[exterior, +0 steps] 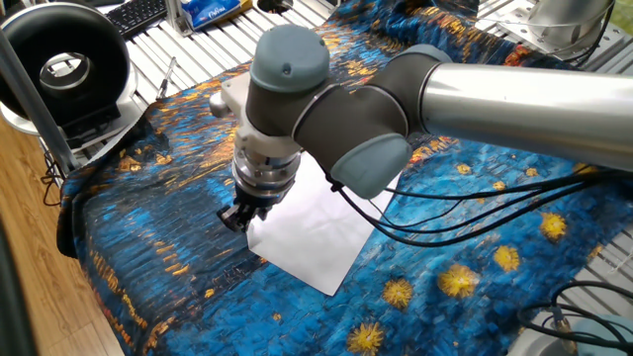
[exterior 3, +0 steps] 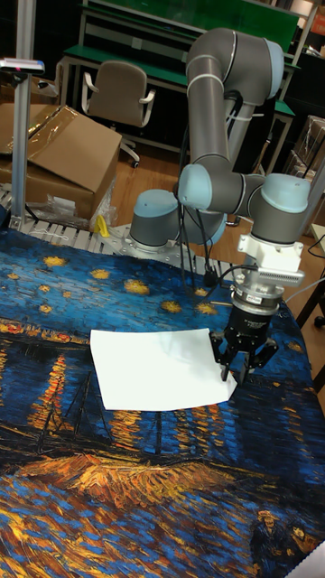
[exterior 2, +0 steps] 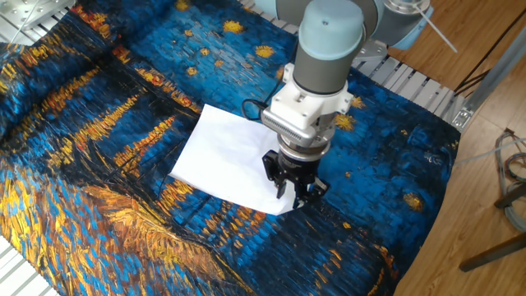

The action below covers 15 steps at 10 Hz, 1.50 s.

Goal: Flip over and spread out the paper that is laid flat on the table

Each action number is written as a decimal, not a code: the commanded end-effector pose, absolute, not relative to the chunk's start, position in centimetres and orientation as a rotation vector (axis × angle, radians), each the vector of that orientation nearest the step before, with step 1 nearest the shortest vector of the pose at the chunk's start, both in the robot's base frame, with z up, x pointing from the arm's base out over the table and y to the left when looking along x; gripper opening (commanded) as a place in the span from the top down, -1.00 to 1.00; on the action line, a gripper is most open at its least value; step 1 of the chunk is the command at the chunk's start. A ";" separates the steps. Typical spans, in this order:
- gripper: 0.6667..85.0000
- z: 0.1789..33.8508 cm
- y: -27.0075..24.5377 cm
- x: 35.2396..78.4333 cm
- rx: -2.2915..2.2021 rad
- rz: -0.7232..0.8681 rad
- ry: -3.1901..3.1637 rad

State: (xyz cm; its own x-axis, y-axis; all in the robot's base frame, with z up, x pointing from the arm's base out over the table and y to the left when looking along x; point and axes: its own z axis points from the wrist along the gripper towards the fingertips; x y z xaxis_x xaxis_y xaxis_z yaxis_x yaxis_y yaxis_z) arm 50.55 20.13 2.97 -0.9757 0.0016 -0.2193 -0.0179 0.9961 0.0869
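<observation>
A wrinkled blue starry cloth is covering the counter (exterior: 465,247), and in one fixed view the paper (exterior: 316,232) is lying flat at its middle while the tool (exterior: 240,213) is hanging at the sheet's corner; its opening is hard to read here.

In the other fixed view the tool (exterior 2: 294,186) is standing with fingers slightly apart, straddling the corner nearest the edge.

In the tall fixed view the tool (exterior 3: 240,359) is poised over that corner, gripping nothing. To do this well, it should be pinching only the thin edge, not the cloth, then lifting gently.
</observation>
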 end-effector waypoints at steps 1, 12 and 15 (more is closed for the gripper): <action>0.10 2.4 20.5 50.5 0.007 0.157 2.915; 0.30 1.2 20.7 50.6 0.038 0.149 2.900; 0.62 1.1 20.2 50.2 0.074 0.127 2.914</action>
